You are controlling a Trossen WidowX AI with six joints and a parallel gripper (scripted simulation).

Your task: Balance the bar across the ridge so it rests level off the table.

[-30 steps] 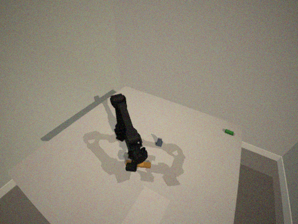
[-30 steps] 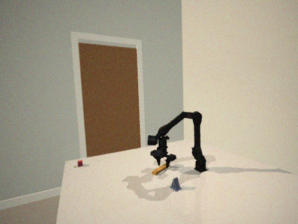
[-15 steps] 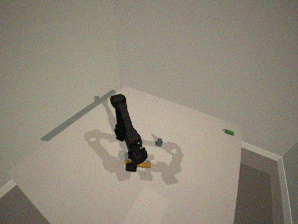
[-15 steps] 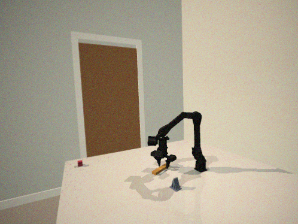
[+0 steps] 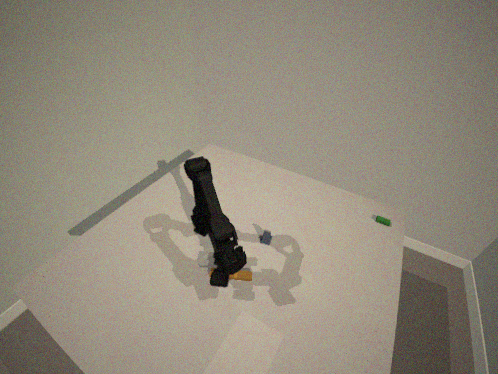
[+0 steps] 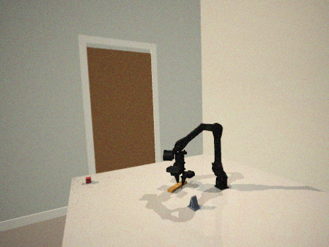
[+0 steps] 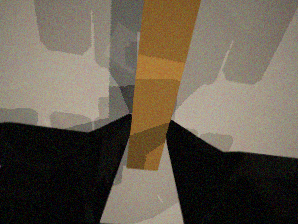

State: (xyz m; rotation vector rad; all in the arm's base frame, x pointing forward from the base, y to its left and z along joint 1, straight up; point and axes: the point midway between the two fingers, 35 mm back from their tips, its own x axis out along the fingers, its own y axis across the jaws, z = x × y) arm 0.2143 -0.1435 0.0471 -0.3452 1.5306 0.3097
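Note:
The orange bar [image 5: 242, 275] [image 6: 173, 189] [image 7: 165, 30] lies flat, at or very close to the table top; a small gap below it cannot be told. My gripper [image 6: 180, 184] [image 7: 149, 121] points down and is shut on the bar across its width, nearer to one end than to its middle. In the wrist view the short end shows just below the fingertips and the long part runs out at the top. In the top view the arm hides the fingers. The blue-grey ridge [image 5: 266, 237] [image 6: 194, 203] stands apart from the bar, with nothing on it.
A green cylinder [image 5: 383, 220] lies near the table's far right corner in the top view. A small red cube [image 6: 88, 180] sits near the left table edge in the exterior view. The arm's base [image 6: 221, 183] stands behind the ridge, to the right of the bar.

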